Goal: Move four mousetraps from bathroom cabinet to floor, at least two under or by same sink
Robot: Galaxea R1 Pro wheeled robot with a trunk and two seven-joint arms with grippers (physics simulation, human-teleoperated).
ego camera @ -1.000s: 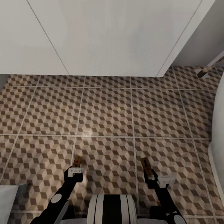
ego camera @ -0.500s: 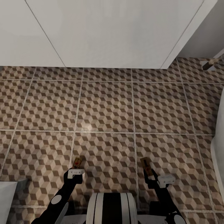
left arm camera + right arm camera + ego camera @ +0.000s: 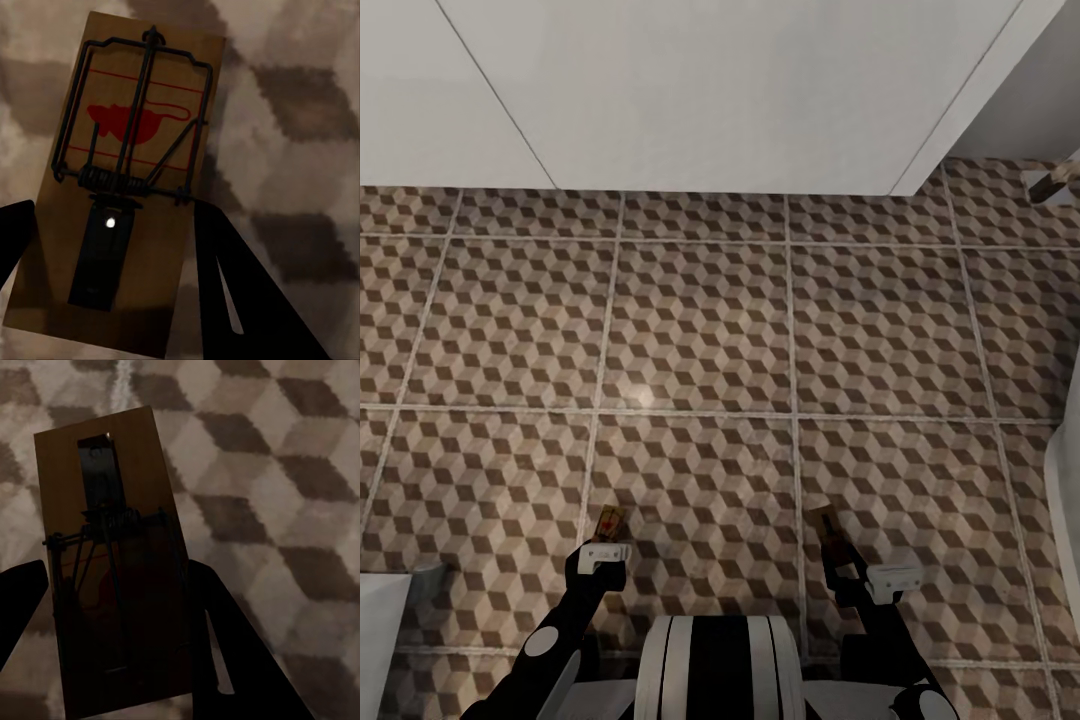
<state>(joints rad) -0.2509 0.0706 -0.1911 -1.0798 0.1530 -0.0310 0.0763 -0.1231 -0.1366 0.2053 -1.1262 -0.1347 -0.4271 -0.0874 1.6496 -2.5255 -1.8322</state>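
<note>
Cube-patterned bathroom floor (image 3: 700, 330) below white vanity front (image 3: 710, 90), my left gripper (image 3: 607, 535) clamped on red-printed mousetrap (image 3: 127, 187), my right gripper (image 3: 838, 552) clamped on second mousetrap (image 3: 112, 555).

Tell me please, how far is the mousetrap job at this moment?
Done: two traps are out of the cabinet. In hand: the left gripper holds one mousetrap, the right gripper holds another mousetrap, both above the bathroom floor. Left: setting them down near the sink, plus the remaining two.
</note>
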